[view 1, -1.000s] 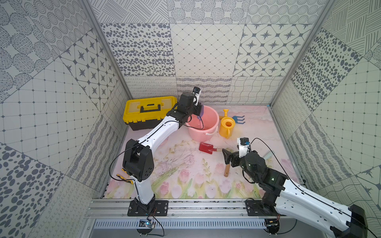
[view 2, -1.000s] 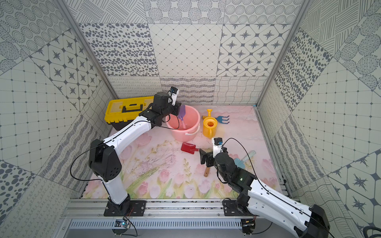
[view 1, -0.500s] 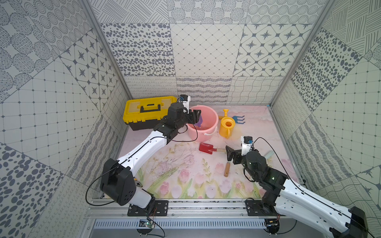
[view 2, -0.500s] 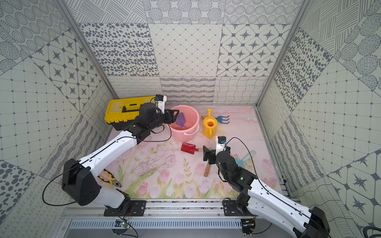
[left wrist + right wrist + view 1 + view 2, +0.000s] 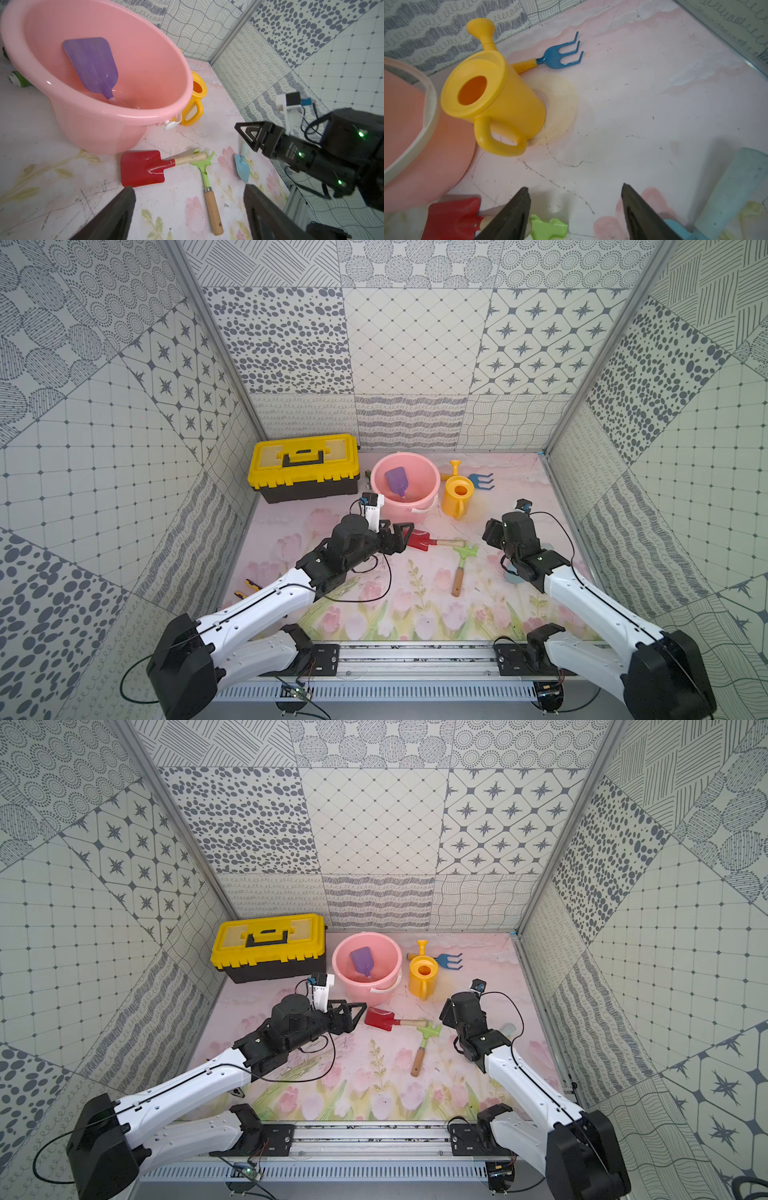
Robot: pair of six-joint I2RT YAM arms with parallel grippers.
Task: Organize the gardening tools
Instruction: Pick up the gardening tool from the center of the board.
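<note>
Left gripper [image 5: 404,536], jaws spread wide and empty, hovers over the flower-printed table mat [image 5: 374,614] just short of the red toy spade [image 5: 419,540]. The end of the spade's wooden handle lies across the head of the green plastic rake [image 5: 460,568], as both top views show. Right gripper [image 5: 489,532], jaws likewise apart with nothing between them, hangs low near the rake's head and points toward the yellow plastic watering can [image 5: 457,497]. In the right wrist view, the light-blue plastic trowel [image 5: 733,187] lies just beside one of its fingers. The purple scoop with pink handle [image 5: 396,480] stands inside the round pink plastic bucket [image 5: 401,512], blade uppermost and handle down at the bottom. The blue three-pronged fork [image 5: 481,481] lies on the mat behind the watering can, its yellow handle partly hidden by it. The closed yellow-and-black plastic toolbox [image 5: 305,466] sits at the back, beside the bucket. Yellow-and-black-handled pliers [image 5: 249,588] peek out beside the left arm.
</note>
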